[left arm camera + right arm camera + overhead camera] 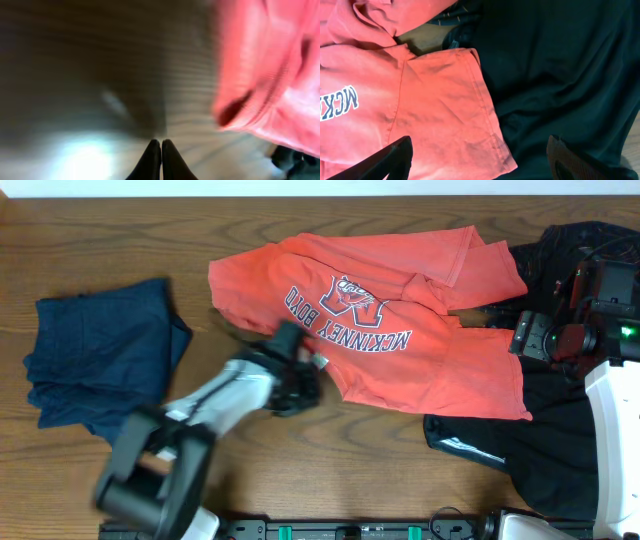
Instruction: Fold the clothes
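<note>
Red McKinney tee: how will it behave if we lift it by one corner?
Probably floppy: the red tee lies wrinkled with a sleeve folded over, so it should drape, not hold shape. Likely light, judging by its thin hem. It overlaps the black garment, so dragging may tug that too.

Orange shirt (270, 70) in heavy blur

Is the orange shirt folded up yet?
Not yet. The orange T-shirt lies mostly spread flat on the table, with its whole printed lettering showing.
</note>
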### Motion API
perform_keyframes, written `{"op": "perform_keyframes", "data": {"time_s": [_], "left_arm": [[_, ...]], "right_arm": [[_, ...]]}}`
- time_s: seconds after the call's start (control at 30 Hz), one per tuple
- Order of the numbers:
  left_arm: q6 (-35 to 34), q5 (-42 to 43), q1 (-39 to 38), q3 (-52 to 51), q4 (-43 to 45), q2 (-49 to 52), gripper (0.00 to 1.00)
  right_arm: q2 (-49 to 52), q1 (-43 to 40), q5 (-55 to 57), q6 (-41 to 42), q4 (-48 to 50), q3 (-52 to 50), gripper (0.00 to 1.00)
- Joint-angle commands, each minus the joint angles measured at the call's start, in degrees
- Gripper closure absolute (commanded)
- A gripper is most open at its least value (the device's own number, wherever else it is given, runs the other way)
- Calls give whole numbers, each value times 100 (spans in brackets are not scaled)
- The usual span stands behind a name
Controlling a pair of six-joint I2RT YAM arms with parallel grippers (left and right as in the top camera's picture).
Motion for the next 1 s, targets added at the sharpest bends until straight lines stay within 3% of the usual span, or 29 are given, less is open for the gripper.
{"op": "perform_keyframes", "data": {"time_s": [0.0, 0.1, 0.17, 0.27, 0.3, 0.33, 0.4, 0.6, 0.87, 0.97], "left_arm": [[931, -424, 955, 9, -245, -907, 94], [964, -610, 1998, 9, -330, -1530, 94], [758, 2, 2632, 9, -247, -1801, 94], [752, 695, 2756, 7, -367, -1825, 92], [752, 710, 2682, 7, -468, -1790, 83], [752, 708, 2524, 0, -564, -1725, 60], [748, 710, 2223, -26, -562, -1598, 45], [273, 704, 964, -48, 85, -817, 43], [-876, 710, -468, -48, 1989, 638, 42], [-999, 710, -861, -46, 2621, 1021, 42]], "right_arm": [[59, -37, 90, -92, -2, 20, 16], [90, -37, 90, -90, -7, 20, 16], [94, -37, 90, -90, -2, 20, 16], [96, -37, 90, -90, -2, 20, 16], [96, -37, 87, -90, -4, 20, 16], [98, -37, 85, -87, -9, 20, 16], [98, -37, 85, -87, -24, 20, 16], [98, -37, 87, -90, -94, 20, 16], [98, -37, 87, -92, -131, 20, 16], [98, -37, 87, -90, -131, 20, 16]]}}
